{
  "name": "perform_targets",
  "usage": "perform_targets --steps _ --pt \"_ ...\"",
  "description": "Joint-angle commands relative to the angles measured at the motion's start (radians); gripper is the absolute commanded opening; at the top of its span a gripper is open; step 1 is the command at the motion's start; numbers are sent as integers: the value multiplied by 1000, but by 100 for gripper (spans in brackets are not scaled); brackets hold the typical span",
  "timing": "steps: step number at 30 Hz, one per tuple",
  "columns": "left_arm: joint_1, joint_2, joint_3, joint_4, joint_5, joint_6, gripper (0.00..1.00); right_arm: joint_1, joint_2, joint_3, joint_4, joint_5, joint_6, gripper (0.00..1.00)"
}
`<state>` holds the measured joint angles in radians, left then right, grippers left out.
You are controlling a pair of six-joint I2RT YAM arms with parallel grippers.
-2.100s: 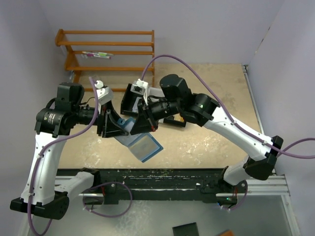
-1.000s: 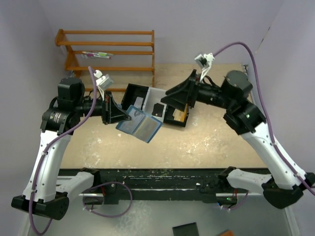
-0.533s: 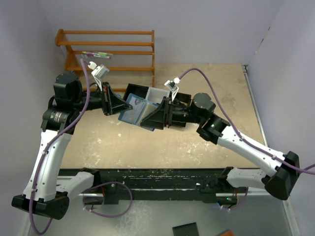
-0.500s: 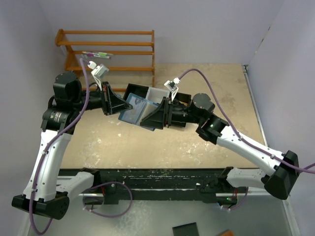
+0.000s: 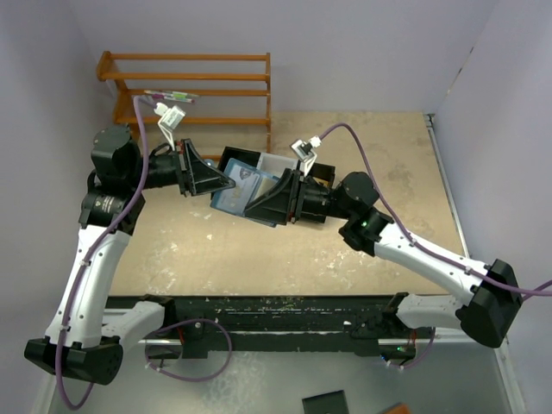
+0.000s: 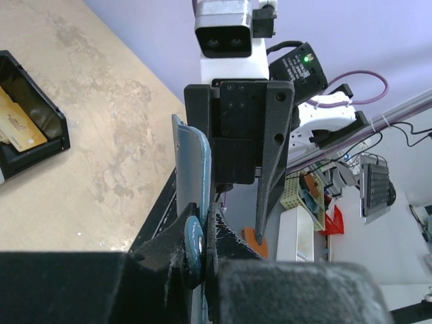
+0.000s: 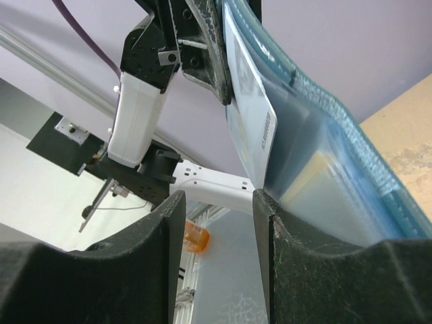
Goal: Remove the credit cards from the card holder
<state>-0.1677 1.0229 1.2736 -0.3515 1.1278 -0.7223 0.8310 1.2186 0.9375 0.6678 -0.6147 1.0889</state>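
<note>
**Card holder (image 5: 244, 195), unfolded and held in the air over the near side of the three-compartment tray (image 5: 235, 155).** Its long axis runs from the left gripper (image 5: 226, 183) toward the right gripper (image 5: 259, 207). It appears edge-on in the left wrist view, and its pocket side faces the right wrist camera. The left jaws are pinched tight on the holder's end. A pale credit card (image 7: 246, 101) projects from a pocket, and a gold-tan card (image 7: 307, 177) sits deeper. The right jaws stand about halfway apart. The pale card's corner lies just by one finger (image 7: 264, 223); contact cannot be told. More gold cards (image 6: 19, 127) lie in the tray's end compartment.
</note>
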Motion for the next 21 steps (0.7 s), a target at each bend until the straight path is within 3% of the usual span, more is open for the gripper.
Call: perform_targets --steps 1,9,17,21 --pt "8 -18 18 115 52 -84 0 0 -8 -6 78 6 19 47" --pt "10 -37 12 121 47 -97 0 0 -49 -4 9 97 -51 46" --pt "10 -49 -2 124 41 -107 0 0 -16 46 72 141 -44 42" --pt "10 -50 1 125 41 -106 0 0 -2 43 142 123 -12 34"
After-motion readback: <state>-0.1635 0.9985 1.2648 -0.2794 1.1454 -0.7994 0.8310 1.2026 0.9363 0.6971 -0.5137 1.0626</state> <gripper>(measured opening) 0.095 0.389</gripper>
